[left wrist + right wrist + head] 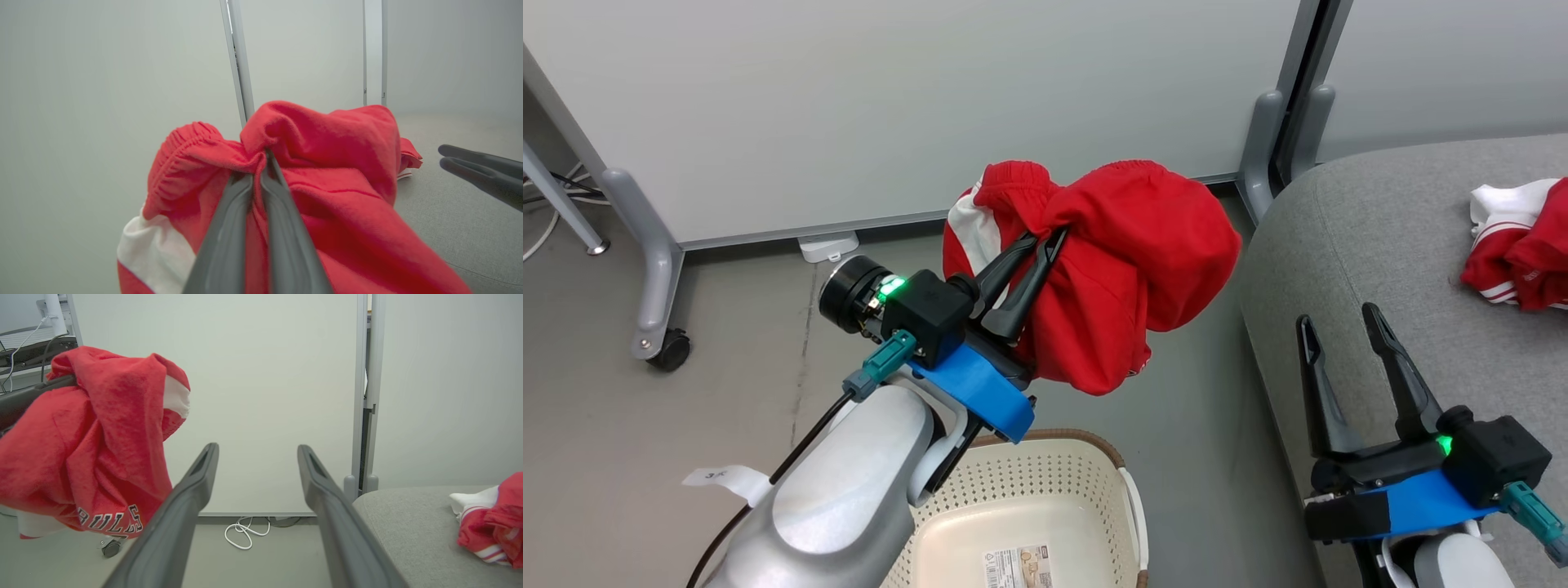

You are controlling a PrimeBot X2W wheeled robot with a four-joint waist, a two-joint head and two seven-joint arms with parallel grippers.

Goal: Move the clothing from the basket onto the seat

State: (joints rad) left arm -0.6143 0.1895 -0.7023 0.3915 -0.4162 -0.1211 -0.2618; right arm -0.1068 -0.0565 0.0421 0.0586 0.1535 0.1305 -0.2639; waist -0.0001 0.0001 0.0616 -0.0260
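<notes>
My left gripper (1045,238) is shut on a red garment (1127,261) with white trim, holding it bunched in the air above the floor, between the basket (1045,506) and the seat (1388,269). The left wrist view has the fabric (327,171) pinched between its fingers (229,228). The cream basket shows a bare bottom with a label. A second red-and-white garment (1519,245) lies on the grey seat at the far right. My right gripper (1339,317) stands open over the seat's left edge, holding nothing. From the right wrist, the hanging garment (90,449) carries black-and-white lettering.
White partition panels (890,106) on grey legs with castors (670,349) stand behind. A grey post (1278,122) rises by the seat's back corner. White cable (245,533) lies on the floor by the panel. A paper tag (723,478) is attached to my left arm by its cable.
</notes>
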